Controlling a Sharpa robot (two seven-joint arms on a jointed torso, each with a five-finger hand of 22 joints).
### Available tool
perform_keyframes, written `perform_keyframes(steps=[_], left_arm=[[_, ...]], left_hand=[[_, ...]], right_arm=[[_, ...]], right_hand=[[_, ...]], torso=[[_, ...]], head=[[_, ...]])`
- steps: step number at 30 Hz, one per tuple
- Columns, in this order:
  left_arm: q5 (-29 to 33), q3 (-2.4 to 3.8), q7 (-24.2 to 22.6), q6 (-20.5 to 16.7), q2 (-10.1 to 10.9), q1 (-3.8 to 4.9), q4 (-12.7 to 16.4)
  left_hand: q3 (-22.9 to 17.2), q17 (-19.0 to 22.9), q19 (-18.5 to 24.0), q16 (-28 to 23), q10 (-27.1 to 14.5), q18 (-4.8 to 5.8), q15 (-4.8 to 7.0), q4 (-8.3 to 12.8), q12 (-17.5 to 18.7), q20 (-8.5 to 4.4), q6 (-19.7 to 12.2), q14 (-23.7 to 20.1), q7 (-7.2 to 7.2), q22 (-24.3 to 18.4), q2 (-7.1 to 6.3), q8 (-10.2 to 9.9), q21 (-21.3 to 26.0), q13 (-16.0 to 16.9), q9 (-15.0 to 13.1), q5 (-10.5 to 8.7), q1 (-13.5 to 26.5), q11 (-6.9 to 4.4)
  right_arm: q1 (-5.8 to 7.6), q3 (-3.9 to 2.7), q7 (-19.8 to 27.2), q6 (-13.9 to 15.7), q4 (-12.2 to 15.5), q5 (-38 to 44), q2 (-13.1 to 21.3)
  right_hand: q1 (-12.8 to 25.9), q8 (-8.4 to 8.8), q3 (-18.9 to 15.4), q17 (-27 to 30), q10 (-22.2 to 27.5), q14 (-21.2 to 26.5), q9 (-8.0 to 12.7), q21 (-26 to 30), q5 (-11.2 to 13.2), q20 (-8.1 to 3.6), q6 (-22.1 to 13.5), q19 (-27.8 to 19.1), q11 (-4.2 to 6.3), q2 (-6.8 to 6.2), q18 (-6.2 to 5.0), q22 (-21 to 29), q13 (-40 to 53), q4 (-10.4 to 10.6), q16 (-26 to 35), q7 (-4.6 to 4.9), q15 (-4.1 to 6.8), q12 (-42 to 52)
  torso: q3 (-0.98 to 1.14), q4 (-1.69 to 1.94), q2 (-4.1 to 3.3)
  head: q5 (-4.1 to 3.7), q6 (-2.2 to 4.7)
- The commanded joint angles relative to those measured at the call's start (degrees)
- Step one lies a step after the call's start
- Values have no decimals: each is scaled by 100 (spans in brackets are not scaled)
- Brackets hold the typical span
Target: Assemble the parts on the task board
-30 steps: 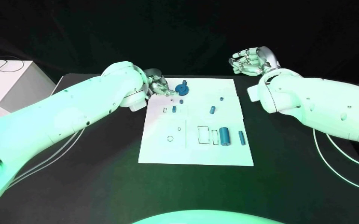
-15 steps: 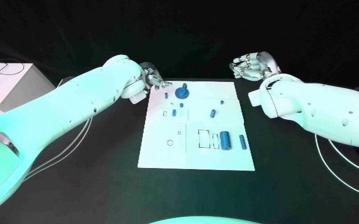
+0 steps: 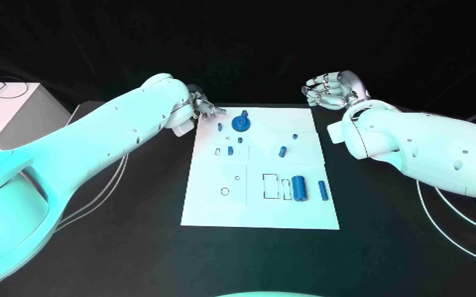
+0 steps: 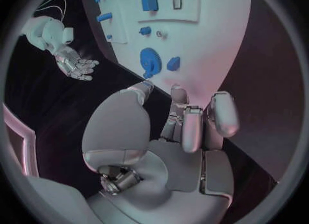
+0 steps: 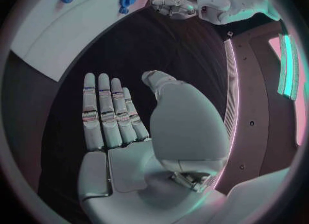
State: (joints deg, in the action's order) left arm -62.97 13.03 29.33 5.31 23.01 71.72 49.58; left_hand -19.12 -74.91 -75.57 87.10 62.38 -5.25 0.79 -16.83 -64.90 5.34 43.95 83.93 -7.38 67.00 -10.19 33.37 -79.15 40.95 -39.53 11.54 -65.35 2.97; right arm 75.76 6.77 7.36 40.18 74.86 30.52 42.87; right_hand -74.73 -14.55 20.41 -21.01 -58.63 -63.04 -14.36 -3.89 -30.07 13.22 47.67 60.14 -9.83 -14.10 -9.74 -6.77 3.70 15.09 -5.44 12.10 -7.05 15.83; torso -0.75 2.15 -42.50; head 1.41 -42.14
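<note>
White and flat, the rectangular task board [image 3: 260,194] lies in the middle of the black counter [image 3: 119,242] in the head view, carrying small blue parts: a round blue gear-like piece [image 3: 241,124] near its far edge, a large blue cylinder [image 3: 298,188] with a slimmer blue cylinder [image 3: 321,189] beside it nearer the robot, and a few little blue pegs between. The left robot hand [image 3: 203,108] hovers at the board's far left corner, just beside the gear-like piece, while the right robot hand [image 3: 332,91] is raised off the board's far right corner, well apart from any part. In the left wrist view the left robot hand [image 4: 187,126] has its fingers loosely curled with nothing between them, their tips just short of the board edge and the gear-like piece [image 4: 150,59]. In the right wrist view the right robot hand [image 5: 113,113] is flat with its fingers close together, holding nothing, over bare counter. No part is in hand, so the step appears to be a reach for the next piece; the coming move likely calls for the left robot hand to open over a loose part and close on it cleanly without nudging its neighbours.
</note>
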Motion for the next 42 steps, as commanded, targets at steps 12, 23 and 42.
perform_keyframes(steps=[12, 23, 42], left_arm=[[-221, -45, 40, 484, -152, 61, -330], [-186, -57, 57, 686, -155, 69, -308], [-166, -66, 62, 791, -124, 69, -187]], left_hand=[[94, -1031, -79, 53, 121, 40, -2, 0, -125, -25, 79, 410, 40, 77, 39, 102, -70, 129, -1, -14, 129, -25], [105, -1070, -115, 76, 164, 52, 21, 11, -171, -42, 142, 428, 75, 144, 102, 187, -106, 177, -29, 3, 118, -56], [20, -1176, -205, 134, 317, 83, 106, 15, -270, -107, 304, 476, 187, 302, 194, 437, -191, 316, -210, 28, -44, -156]], right_arm=[[46, -5, -8, -166, 43, 160, 1], [51, -6, -9, -160, 33, 162, -4], [51, -5, -7, -154, 0, 165, -25]], right_hand=[[11, 30, -19, 15, 39, 36, 8, 12, -21, 16, -43, -49, -6, 12, -73, 18, -8, -18, 28, 160, -13, -34], [16, 33, -24, 21, 42, 40, 9, 12, -23, 19, -46, -55, -8, 13, -73, 25, -7, -15, 33, 162, -16, -37], [16, 33, -24, 21, 42, 40, 9, 12, -23, 19, -46, -55, -8, 13, -73, 25, -7, -15, 33, 162, -16, -37]], torso=[[6, -26, -88], [3, -26, -84], [-1, -20, -94]], head=[[29, 49], [27, 38], [51, 28]])
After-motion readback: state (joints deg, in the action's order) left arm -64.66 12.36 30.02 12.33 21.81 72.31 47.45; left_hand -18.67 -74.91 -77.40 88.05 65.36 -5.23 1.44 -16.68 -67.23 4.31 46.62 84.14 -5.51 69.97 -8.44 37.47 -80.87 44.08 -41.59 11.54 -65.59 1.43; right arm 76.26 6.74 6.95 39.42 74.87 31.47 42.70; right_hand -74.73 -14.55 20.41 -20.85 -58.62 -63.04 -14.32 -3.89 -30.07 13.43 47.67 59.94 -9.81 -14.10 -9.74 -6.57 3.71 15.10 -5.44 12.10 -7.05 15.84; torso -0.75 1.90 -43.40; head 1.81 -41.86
